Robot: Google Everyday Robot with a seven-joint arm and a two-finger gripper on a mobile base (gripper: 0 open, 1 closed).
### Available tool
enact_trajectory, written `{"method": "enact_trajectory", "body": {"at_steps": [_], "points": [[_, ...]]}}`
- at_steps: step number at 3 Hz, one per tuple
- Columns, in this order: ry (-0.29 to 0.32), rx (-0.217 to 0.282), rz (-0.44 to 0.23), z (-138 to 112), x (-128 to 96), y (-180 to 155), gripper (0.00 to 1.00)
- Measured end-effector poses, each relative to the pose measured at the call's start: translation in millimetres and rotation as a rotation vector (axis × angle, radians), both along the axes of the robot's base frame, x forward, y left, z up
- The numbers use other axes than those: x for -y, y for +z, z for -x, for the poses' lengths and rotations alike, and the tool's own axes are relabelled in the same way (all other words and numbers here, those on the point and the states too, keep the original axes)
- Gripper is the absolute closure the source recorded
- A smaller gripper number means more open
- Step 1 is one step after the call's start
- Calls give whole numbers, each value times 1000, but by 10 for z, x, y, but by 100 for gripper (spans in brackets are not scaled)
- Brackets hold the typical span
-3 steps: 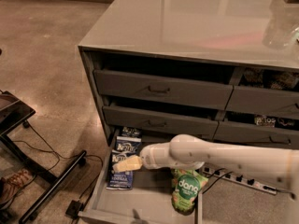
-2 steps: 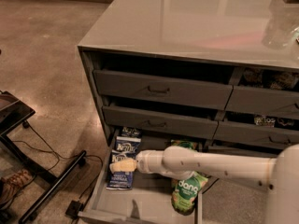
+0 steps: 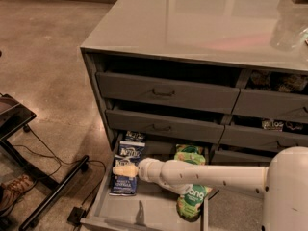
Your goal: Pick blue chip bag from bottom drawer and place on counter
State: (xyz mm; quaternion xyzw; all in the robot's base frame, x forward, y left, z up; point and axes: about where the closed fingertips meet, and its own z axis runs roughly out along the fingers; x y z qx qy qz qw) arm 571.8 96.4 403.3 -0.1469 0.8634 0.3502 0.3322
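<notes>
The blue chip bag [image 3: 126,170] lies flat at the left of the open bottom drawer [image 3: 144,211], its white logo facing up. My gripper [image 3: 121,171] is at the end of the white arm, which reaches in from the right, and sits directly over the middle of the bag. The counter [image 3: 202,20] is the glossy grey top of the cabinet above.
Two green "dang" bags [image 3: 192,194] lie at the right of the same drawer. Closed grey drawers with dark handles [image 3: 163,93] stack above. A black stand leg and cables [image 3: 53,184] lie on the floor at left. A clear object [image 3: 288,30] stands on the counter's right.
The arm has stretched further left and lowered, bringing the gripper from over the right side of the bag to over its middle. The bags have not moved.
</notes>
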Motion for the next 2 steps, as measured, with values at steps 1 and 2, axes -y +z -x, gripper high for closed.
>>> {"method": "enact_trajectory", "body": {"at_steps": [1, 2], "points": [[0, 0, 0, 0, 0, 0, 0], [-14, -17, 2, -70, -32, -161, 0]]}}
